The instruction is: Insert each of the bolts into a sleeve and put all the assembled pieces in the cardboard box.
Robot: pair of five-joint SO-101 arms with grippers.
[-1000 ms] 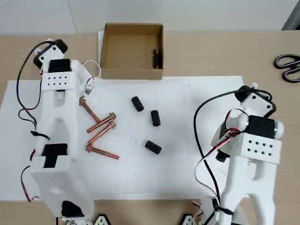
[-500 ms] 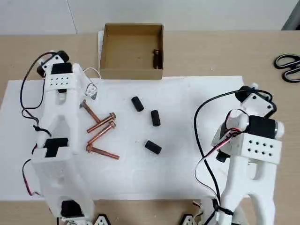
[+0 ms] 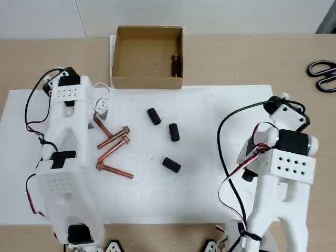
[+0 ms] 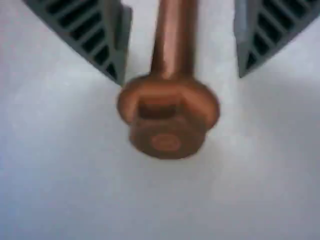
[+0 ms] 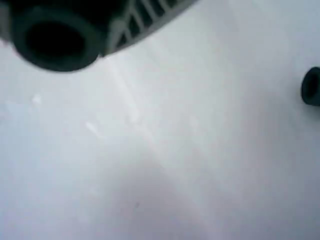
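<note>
Bolts first, from the high view: four copper bolts [image 3: 113,148] lie on the white sheet [image 3: 210,205] beside the left arm. Three black sleeves [image 3: 174,132] sit apart from them toward the middle. One assembled piece [image 3: 176,65] already rests in the cardboard box [image 3: 147,31]. The left gripper [image 3: 100,111] stands over the head end of the nearest bolt [image 3: 105,129]. Against the earlier frames, we see that this arm has drawn back from the box's front wall and come down to that bolt. The right arm, the other bolts and the sleeves lie as they did.

From the left wrist we look down on the flanged head [image 4: 167,117]. The shank runs up between the two ribbed fingers [image 4: 95,35], which stand wide apart and grip nothing yet. We judge the bolt solid, stiff and weighty for its size, with a smooth round shank that may roll or slip. We would clamp the shank just behind the flange, leaving the far end free for a sleeve.

From the right wrist, the right gripper [image 5: 85,27] appears clamped on a held sleeve [image 5: 50,42] above the sheet, its bore toward us.
</note>
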